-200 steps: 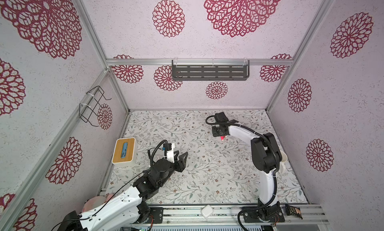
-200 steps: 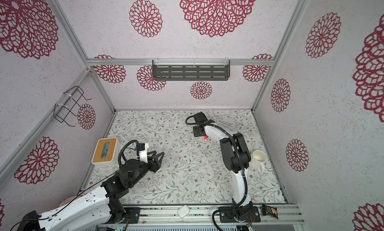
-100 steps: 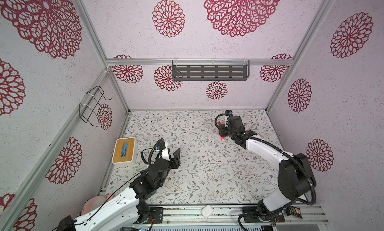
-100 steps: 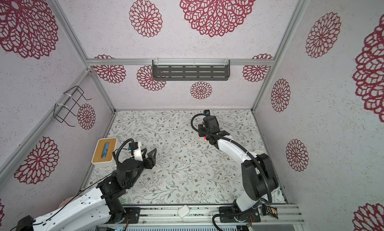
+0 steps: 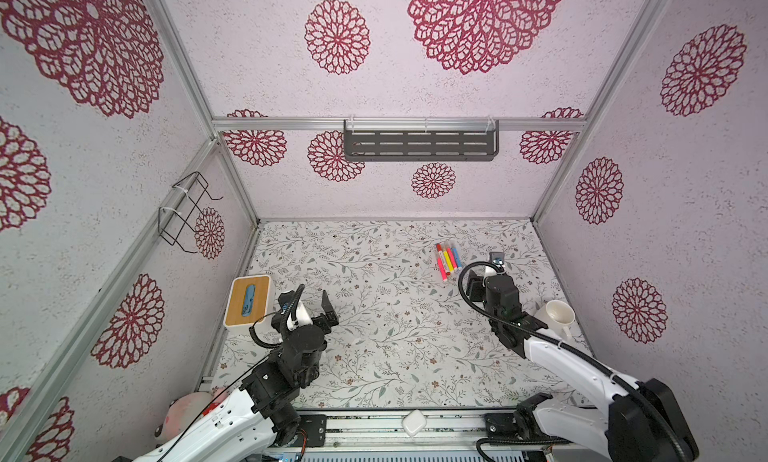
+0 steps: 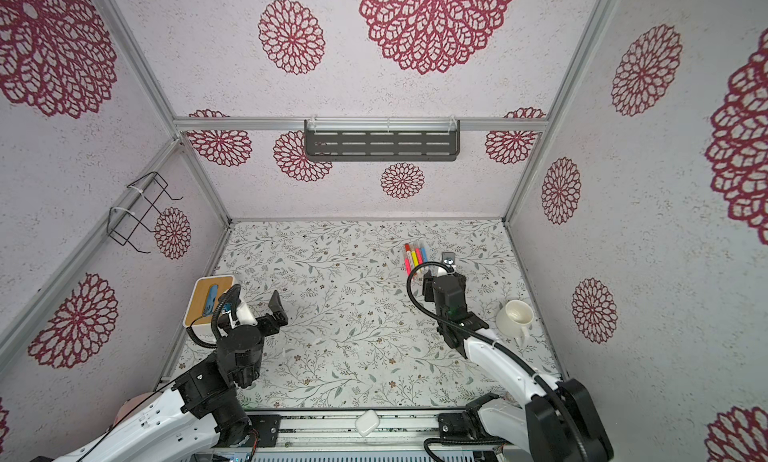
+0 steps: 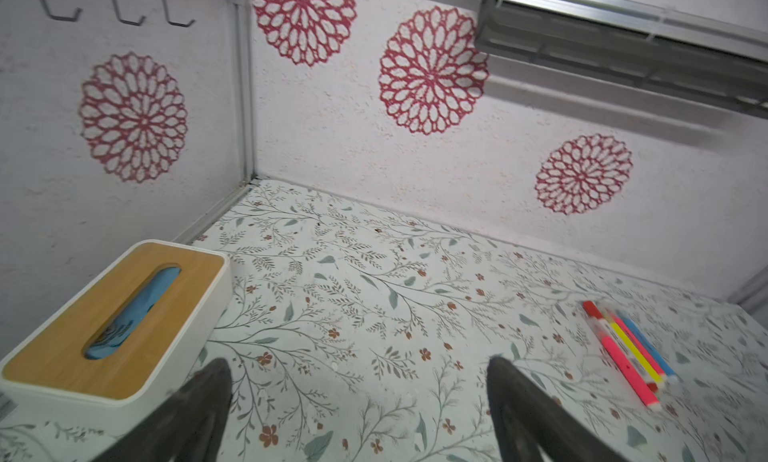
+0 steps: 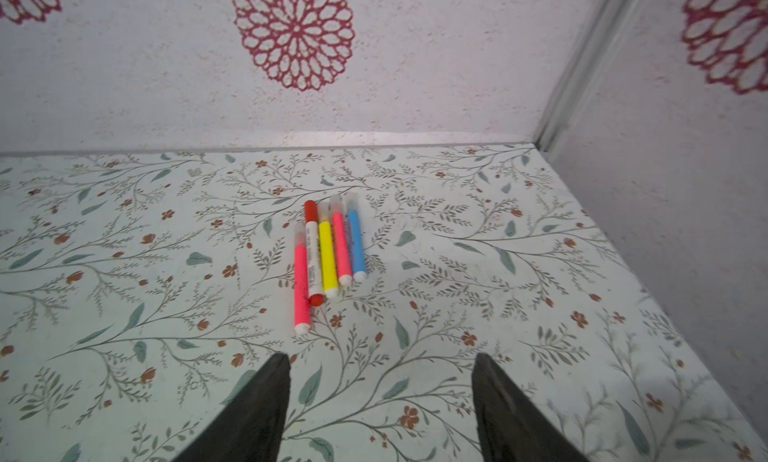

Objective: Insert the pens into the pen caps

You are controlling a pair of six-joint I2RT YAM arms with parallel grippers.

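I am looking at five pens (image 8: 328,252) lying flat, side by side and touching, on the far right part of the table (image 8: 498,273), just beyond the right claw (image 8: 380,397). Each one is wearing a cap at its far end, one red cap (image 8: 309,210) and the rest pale caps (image 8: 337,201). I am therefore judging the capping as looking finished, though how deeply the caps are seating is too small to tell. The right claw is hanging spread and empty, clear of the pens. The left claw (image 7: 357,397) is also standing spread, pinching nothing, at the near left beside the tissue box (image 7: 112,314) and well apart from the pens. I am expecting the pens to handle as light, stiff and slick, and round enough to roll. I am planning any grip across the mid-barrel of the outer long pink pen (image 8: 301,281), keeping off the caps, which are looking small and easy to knock loose.
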